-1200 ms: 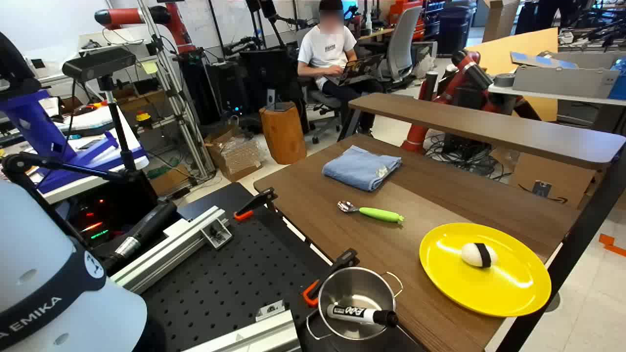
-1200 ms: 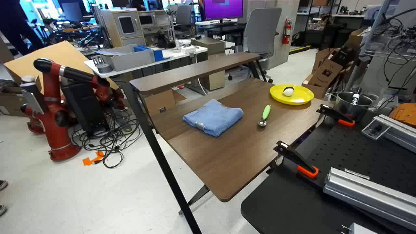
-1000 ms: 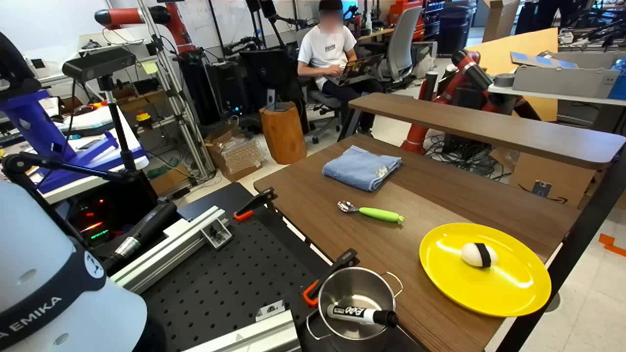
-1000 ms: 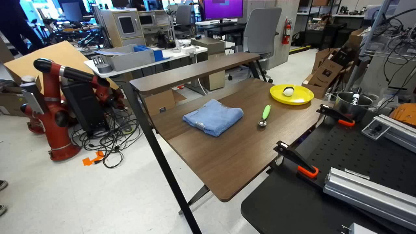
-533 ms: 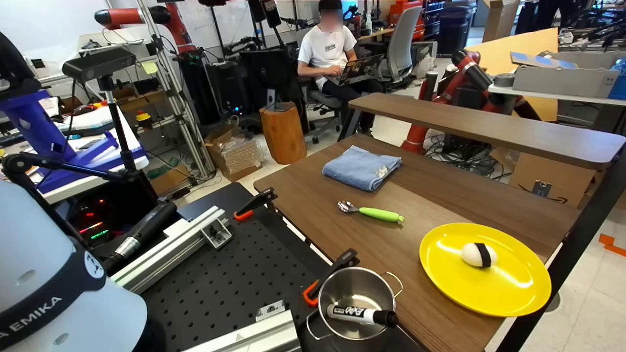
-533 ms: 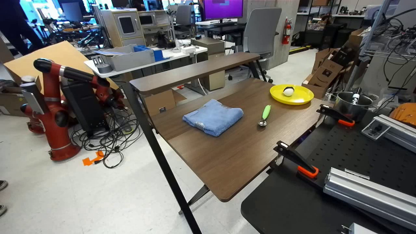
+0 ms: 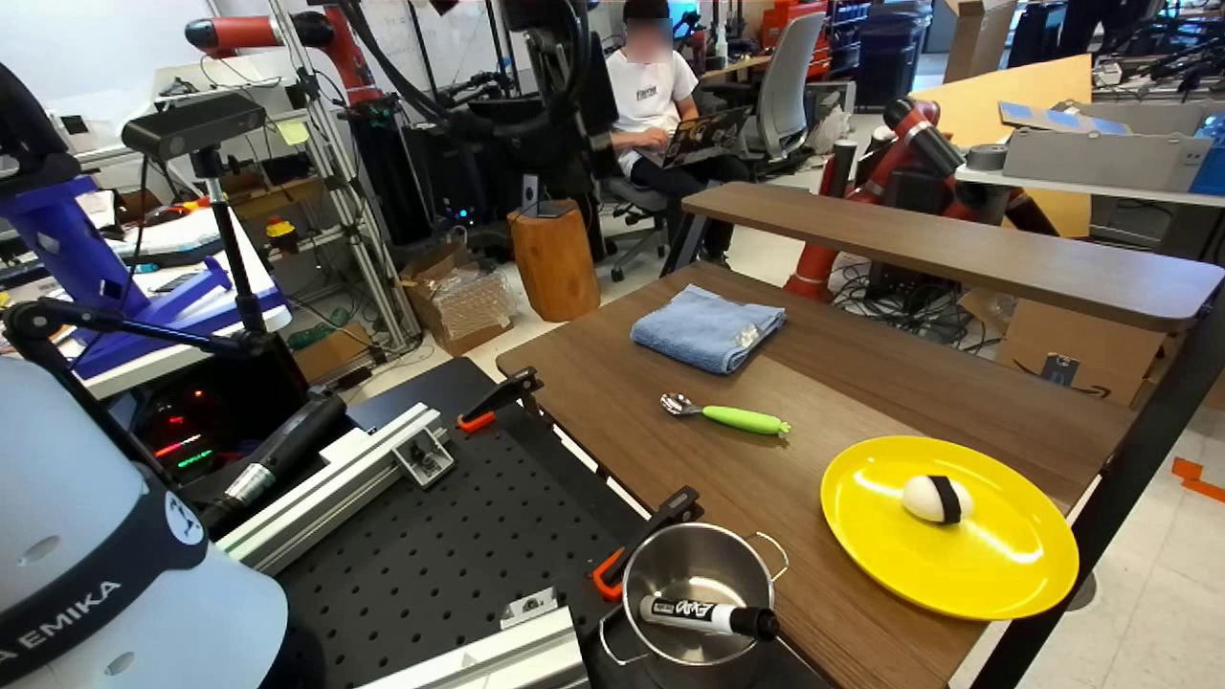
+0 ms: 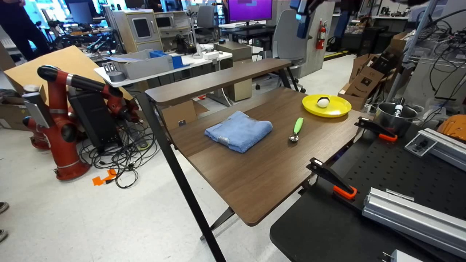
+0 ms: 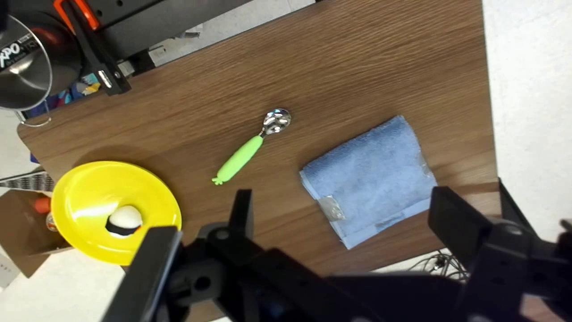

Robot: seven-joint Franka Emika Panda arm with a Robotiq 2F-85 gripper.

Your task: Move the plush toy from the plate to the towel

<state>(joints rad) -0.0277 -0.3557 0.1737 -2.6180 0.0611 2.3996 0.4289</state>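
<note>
The plush toy, a small white lump with a black band, lies on the yellow plate in both exterior views (image 7: 921,500) (image 8: 323,103) and in the wrist view (image 9: 126,217). The plate (image 7: 890,565) is at one end of the brown table; it also shows in the wrist view (image 9: 96,190). The folded blue towel (image 7: 703,330) lies apart from it, also in the wrist view (image 9: 375,179). My gripper (image 9: 343,197) is open and empty, high above the table, with the towel between its fingers in the wrist view. Its fingers show at the top of an exterior view (image 8: 322,20).
A green-handled spoon (image 7: 742,419) lies between plate and towel. A metal pot (image 7: 699,545) holding a marker (image 7: 703,614) stands beside the table. Black clamps (image 8: 331,176) grip the edge of the black board beside the table. A raised wooden shelf (image 7: 938,244) runs along the far side.
The arm and gripper have come down into the top of both exterior views. The toy, plate, towel and spoon have not moved.
</note>
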